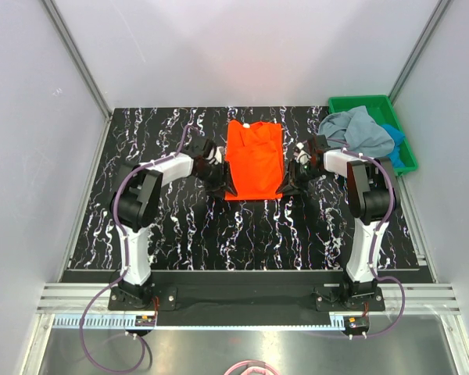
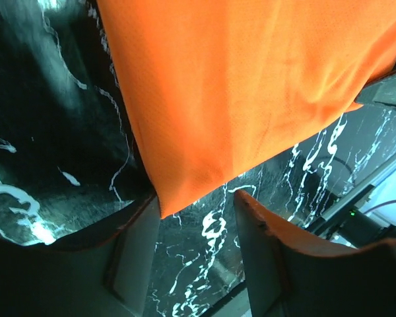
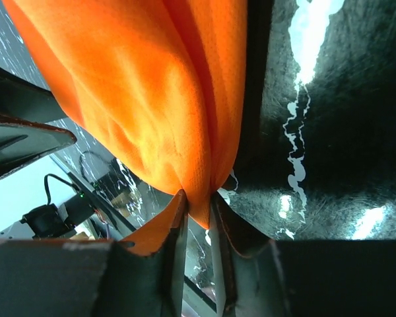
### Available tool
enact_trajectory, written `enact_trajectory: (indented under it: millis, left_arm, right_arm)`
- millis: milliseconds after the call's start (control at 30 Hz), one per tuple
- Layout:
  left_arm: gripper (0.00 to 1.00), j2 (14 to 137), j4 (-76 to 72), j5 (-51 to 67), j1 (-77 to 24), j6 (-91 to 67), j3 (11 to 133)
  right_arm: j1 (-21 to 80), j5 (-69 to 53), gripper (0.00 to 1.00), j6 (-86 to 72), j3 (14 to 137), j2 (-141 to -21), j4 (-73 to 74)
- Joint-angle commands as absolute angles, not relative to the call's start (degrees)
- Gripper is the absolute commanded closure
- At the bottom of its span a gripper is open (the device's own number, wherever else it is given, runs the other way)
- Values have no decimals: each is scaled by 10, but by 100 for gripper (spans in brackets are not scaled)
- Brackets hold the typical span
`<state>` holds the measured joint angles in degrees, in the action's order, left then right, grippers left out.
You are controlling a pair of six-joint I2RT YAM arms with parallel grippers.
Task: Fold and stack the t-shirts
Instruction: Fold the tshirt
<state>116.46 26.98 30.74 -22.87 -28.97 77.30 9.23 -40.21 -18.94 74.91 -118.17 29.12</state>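
Both arms are extended forward from their bases, elbows raised and forearms turned inward toward each other. The left gripper (image 1: 221, 182) is held low at table level; in its wrist view the fingers (image 2: 135, 251) are seen well parted. The right gripper (image 1: 291, 181) is set opposite at matching height, its fingers (image 3: 175, 221) pressed together on a fold of the orange t-shirt (image 3: 152, 99).

Orange t-shirt (image 1: 254, 160) of matt, finely meshed knit cloth on a smooth tabletop (image 1: 180, 226) with a black, white-veined marble-look finish and a faint sheen; grey-blue t-shirt (image 1: 359, 129) of soft matt cloth in a smooth green plastic tray (image 1: 358, 101); pale metal rails (image 1: 78, 297).
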Motion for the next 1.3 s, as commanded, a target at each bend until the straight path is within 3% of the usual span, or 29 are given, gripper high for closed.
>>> enact_trajectory:
  millis: [0,100,133,233,1033,1267]
  left_arm:
    - [49,1143,278,306,-229,-295,744]
    - [68,1134,275,315,-229,-299,732]
    - [82,1131,278,315,-229,-300,728]
    - [100,1121,283,317,-229,-299,722]
    - [100,868,352,347,-222,-279,743]
    - [100,907,337,355,-194,-283,770]
  right_arm:
    - [98,-419,75,-187,740,-1159,279]
    - [98,-421,81,-181,733,-1151,281]
    - [98,-424,84,-180,731,-1148,283]
    - [98,-430,99,-175,724,-1134,290]
    - [97,-455,100,-182,671,-872,378]
    - [78,-453,100,-205,733,-895,351]
